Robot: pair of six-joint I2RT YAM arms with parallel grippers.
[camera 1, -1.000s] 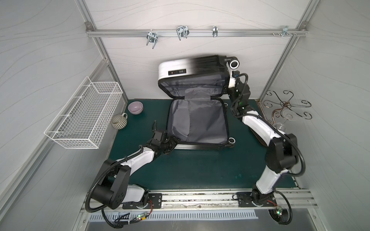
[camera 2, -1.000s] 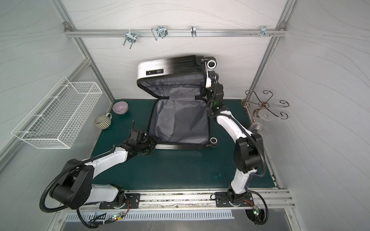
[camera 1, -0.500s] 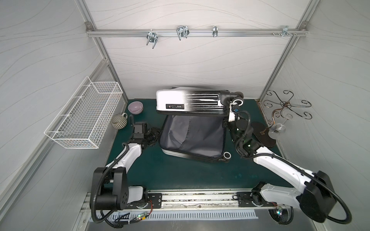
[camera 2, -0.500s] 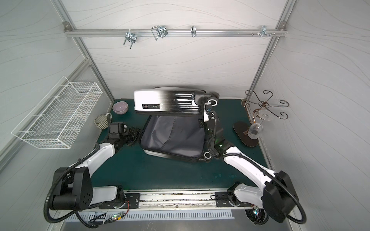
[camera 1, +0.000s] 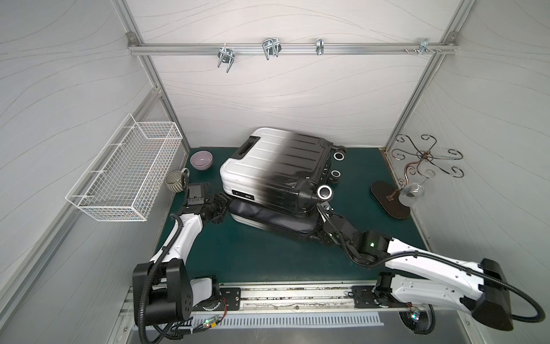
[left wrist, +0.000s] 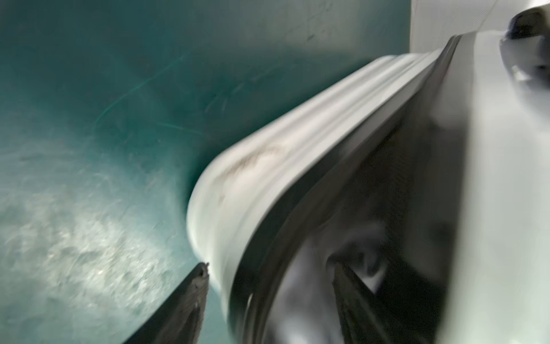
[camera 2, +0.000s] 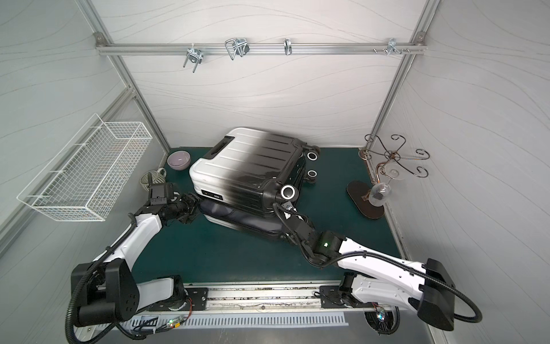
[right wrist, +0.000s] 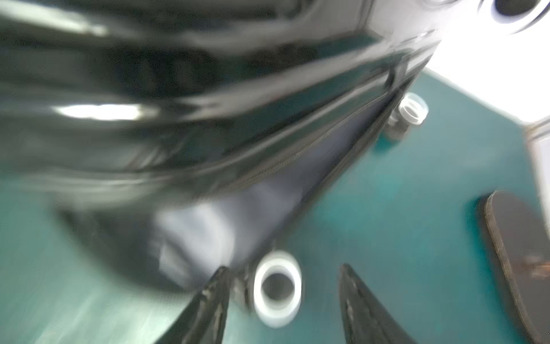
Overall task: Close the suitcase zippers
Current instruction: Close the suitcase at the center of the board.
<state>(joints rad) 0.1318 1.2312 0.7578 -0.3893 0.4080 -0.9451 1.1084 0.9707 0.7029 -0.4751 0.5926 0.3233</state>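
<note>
The suitcase (camera 1: 276,166) (camera 2: 250,166) lies flat on the green mat (camera 1: 268,262) in the centre of both top views, close to the back wall. Its ribbed top shell fades from white on the left to glossy black on the right. A black handle (camera 1: 247,146) sits at its upper left and white-rimmed wheels (camera 1: 324,192) at its right end. The top shell rests skewed on the lower one. A gap runs along the near side, where grey lining (camera 1: 262,212) bulges out. In the blurred right wrist view the black zipper track (right wrist: 285,160) runs along that unjoined seam; the pulls are too blurred to find.

The left gripper (camera 1: 222,205) (left wrist: 269,266) is at the case's lower left corner. Its fingers are spread, one outside the white lower shell (left wrist: 253,184) and one over the lining inside. The right gripper (camera 1: 320,235) (right wrist: 284,266) is at the lower right corner, fingers spread wide on either side of a wheel (right wrist: 276,289), not clamping it.

A wire basket (camera 1: 125,172) hangs on the left wall. A purple bowl (camera 1: 201,159) and a striped mug (camera 1: 175,180) stand at the mat's left edge, the mug just beside the left wrist. At the right edge is a scrolled metal stand with a dark oval base (camera 1: 390,201) and a clear glass (camera 1: 412,193), apart from the case. Bare mat spans the lower middle between the arms.
</note>
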